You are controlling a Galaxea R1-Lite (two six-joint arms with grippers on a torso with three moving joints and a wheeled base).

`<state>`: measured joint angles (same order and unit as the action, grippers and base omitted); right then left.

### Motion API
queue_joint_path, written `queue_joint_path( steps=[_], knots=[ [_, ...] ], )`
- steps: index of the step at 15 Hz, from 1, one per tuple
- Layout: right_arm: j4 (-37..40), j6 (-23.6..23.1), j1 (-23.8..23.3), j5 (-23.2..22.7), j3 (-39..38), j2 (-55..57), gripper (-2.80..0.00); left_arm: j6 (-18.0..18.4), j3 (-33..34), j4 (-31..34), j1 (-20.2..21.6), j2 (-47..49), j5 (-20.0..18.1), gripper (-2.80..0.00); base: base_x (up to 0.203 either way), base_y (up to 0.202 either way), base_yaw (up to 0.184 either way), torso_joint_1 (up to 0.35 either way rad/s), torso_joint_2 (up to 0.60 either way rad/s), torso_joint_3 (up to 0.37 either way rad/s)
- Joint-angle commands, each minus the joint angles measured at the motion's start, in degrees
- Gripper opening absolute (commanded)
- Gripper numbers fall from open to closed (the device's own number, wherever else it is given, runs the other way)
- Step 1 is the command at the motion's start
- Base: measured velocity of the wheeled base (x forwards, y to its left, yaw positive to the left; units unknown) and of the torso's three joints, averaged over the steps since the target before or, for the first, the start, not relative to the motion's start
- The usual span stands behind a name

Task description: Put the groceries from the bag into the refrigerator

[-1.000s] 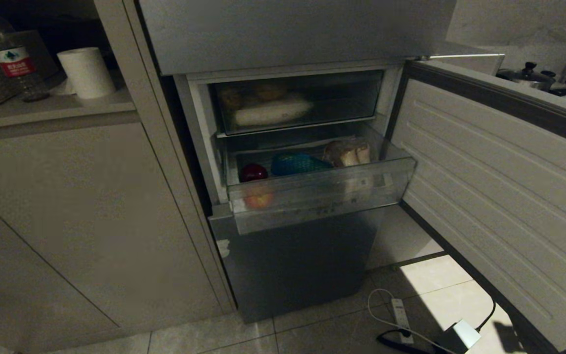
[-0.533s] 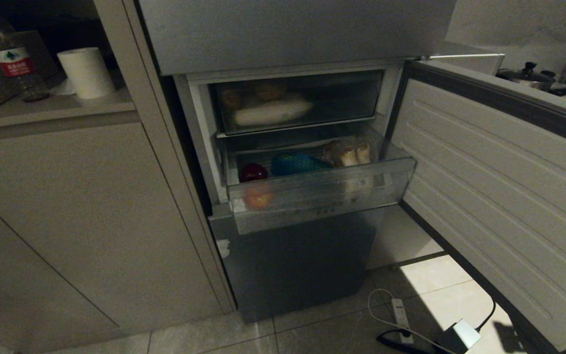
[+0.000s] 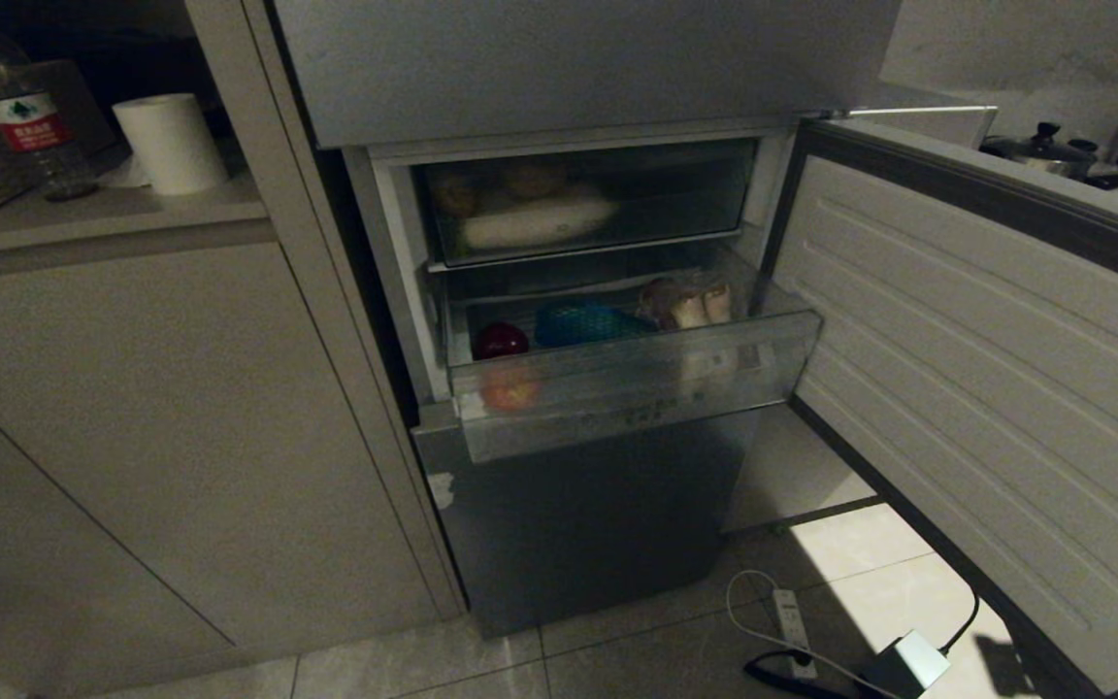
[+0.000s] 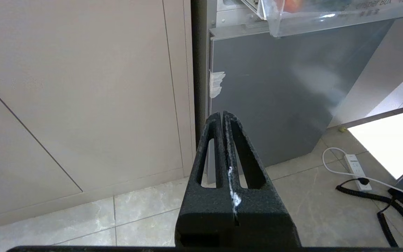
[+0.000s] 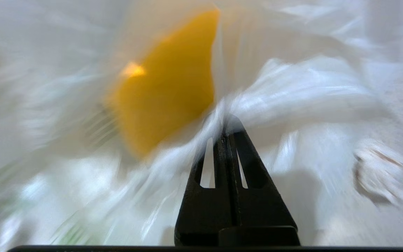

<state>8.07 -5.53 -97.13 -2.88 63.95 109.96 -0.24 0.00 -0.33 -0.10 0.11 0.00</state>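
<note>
Mid-fetch, looks like: right gripper (image 5: 228, 120) clenched empty against the crinkly translucent white plastic bag (image 5: 310, 91), left gripper (image 4: 222, 115) clenched near the brushed grey-steel refrigerator (image 3: 578, 515), next up opening for an orange-yellow item (image 5: 166, 84).

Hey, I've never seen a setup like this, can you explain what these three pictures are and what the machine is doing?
It is a wheeled robot with two arms. The head camera looks down at an open refrigerator; its pulled-out clear drawer holds a red apple, a blue-green pack and pale lumps. The other two cameras sit on the wrists. The left end effector hangs shut and empty, low before the fridge. The right end effector is shut, pushed against a crinkly white bag showing something orange; whether it grips the plastic is unclear.
</note>
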Motion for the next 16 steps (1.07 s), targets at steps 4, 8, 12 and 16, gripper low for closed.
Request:
queue_joint_path(
  steps=[4, 8, 12, 16],
  knots=[
    [3.00, -1.22, 0.36, -1.19, -0.31, -5.59, -2.80, -0.02, 0.00, -0.02, 0.01, -0.02, 0.00, -2.80, 0.000, 0.000, 0.000, 0.000, 0.00, 0.000],
    [2.92, -1.73, 0.43, -3.17, -0.04, -3.82, -2.80, -0.02, 0.00, -0.02, 0.01, -0.02, 0.00, -2.80, 0.000, 0.000, 0.000, 0.000, 0.00, 0.000],
    [2.74, -1.65, 1.08, -2.93, 2.96, 0.63, -2.80, -0.02, 0.00, -0.02, 0.01, -0.02, 0.00, -2.80, 0.000, 0.000, 0.000, 0.000, 0.00, 0.000],
    [2.74, -2.28, 2.31, -2.20, 4.34, 1.04, -2.80, -0.02, 0.00, -0.02, 0.01, -0.02, 0.00, -2.80, 0.000, 0.000, 0.000, 0.000, 0.00, 0.000]
  ],
)
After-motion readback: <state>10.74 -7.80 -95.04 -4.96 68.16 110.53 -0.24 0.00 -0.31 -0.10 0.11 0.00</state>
